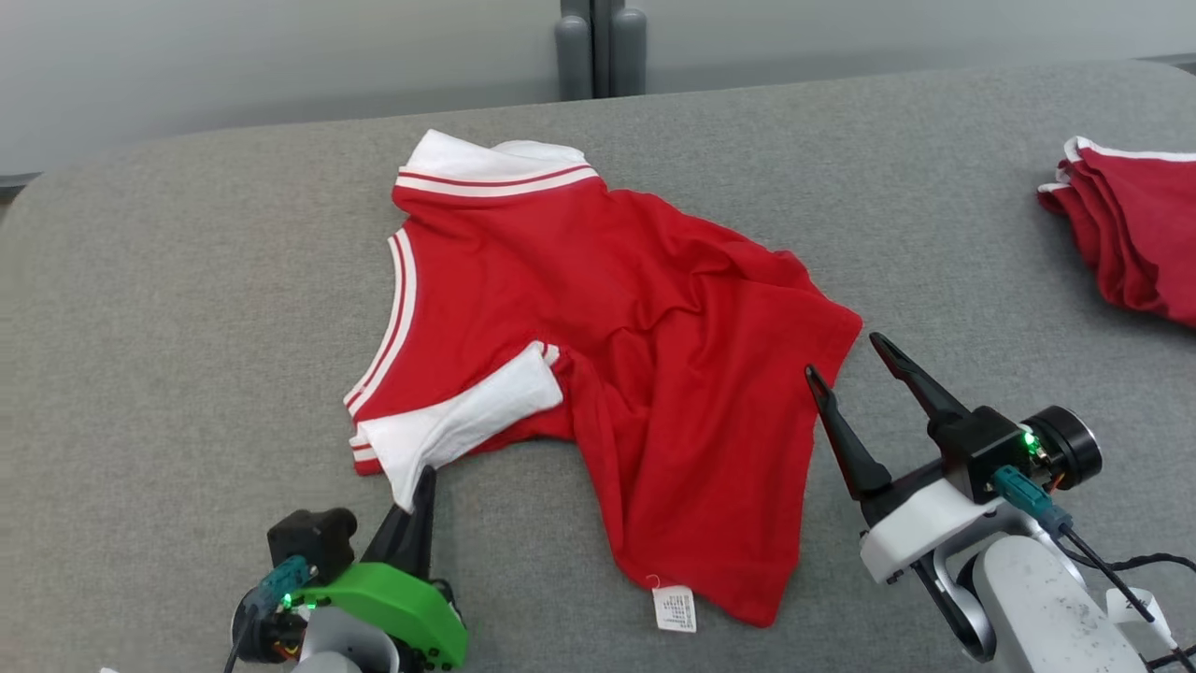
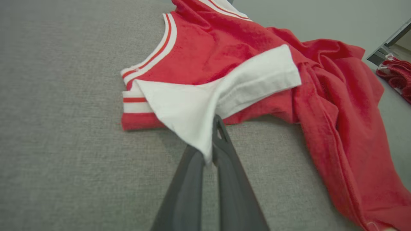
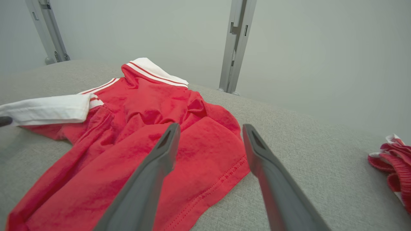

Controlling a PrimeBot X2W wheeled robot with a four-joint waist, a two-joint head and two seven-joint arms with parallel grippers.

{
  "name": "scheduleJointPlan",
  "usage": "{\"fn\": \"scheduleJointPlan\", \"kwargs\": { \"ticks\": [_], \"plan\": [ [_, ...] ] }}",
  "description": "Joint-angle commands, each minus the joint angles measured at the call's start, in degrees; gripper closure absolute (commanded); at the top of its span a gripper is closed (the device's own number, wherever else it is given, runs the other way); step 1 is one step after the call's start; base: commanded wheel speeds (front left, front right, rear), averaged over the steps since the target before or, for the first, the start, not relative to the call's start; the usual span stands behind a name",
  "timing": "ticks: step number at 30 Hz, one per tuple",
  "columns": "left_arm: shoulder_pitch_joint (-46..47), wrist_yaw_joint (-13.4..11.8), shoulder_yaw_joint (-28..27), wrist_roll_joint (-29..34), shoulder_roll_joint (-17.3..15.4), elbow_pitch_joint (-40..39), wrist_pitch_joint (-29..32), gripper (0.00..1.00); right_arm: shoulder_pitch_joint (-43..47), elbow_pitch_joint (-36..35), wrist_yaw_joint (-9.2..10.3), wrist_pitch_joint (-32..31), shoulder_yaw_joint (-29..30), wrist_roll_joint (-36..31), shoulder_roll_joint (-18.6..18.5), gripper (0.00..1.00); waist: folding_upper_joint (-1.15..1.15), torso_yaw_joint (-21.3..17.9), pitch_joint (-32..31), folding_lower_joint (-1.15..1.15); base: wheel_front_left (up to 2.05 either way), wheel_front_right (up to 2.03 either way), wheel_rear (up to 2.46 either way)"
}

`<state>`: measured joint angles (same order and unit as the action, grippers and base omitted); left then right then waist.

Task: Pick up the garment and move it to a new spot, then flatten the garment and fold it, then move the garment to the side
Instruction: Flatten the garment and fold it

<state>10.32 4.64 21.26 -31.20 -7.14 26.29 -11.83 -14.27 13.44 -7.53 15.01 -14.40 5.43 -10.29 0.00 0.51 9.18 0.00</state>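
A wrinkled red jersey (image 1: 635, 374) is lying mid-bench (image 1: 187, 327) on grey woven fabric, with piled red garments (image 1: 1135, 234) sitting well apart (far right). The left claw (image 1: 425, 479) is clamping its white sleeve (image 1: 458, 425); the right claw (image 1: 842, 355) is hovering, fingers apart.

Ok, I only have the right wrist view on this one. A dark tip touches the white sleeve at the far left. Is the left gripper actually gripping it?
Observer: Yes. In the left wrist view the left gripper is shut on the white sleeve, with the edge of the cloth pinched between its fingers.
Operator: Anything along the near edge that my frame cuts off?
Observer: In the head view a white care label sticks out from the near edge of the red shirt.
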Motion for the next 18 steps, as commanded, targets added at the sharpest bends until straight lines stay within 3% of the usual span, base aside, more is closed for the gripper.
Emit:
{"fn": "scheduleJointPlan", "kwargs": {
  "ticks": [1, 13, 15, 16, 18],
  "plan": [
    [-1.99, -0.69, -0.19, -0.14, -0.99, -1.85, 1.04, 1.0, 1.17, 0.32, 0.1, 0.22, 1.08, -0.63, 0.08, 0.0, 0.0, 2.16, -1.39, 0.0, 0.0, 0.0, 0.0],
    [-9.77, -4.39, -1.77, -1.96, -6.25, -9.92, 8.03, 1.0, 1.06, 5.63, 0.1, -1.09, 7.13, -2.67, 2.78, 0.0, 0.0, 3.12, -1.01, 0.0, 0.0, 0.0, 0.0],
    [-10.09, -4.61, -1.89, -2.42, -6.02, -10.08, 8.39, 0.45, -0.09, 6.98, 0.1, -1.78, 7.94, -2.43, 2.72, 0.0, 0.0, 3.26, -0.9, 0.0, 0.0, 0.0, 0.0],
    [-10.04, -4.74, -1.88, -2.2, -6.15, -10.2, 8.24, 0.0, -0.75, 7.58, 0.1, -1.97, 8.07, -2.33, 2.64, 0.0, 0.0, 3.37, -0.84, 0.0, 0.0, 0.0, 0.0],
    [-9.82, -5.18, -2.13, -1.82, -6.57, -10.28, 7.67, 0.0, -2.14, 9.42, 0.1, -2.83, 8.37, -1.74, 2.23, 0.0, 0.0, 3.82, -0.66, 0.0, 0.0, 0.0, 0.0]
  ]
}}
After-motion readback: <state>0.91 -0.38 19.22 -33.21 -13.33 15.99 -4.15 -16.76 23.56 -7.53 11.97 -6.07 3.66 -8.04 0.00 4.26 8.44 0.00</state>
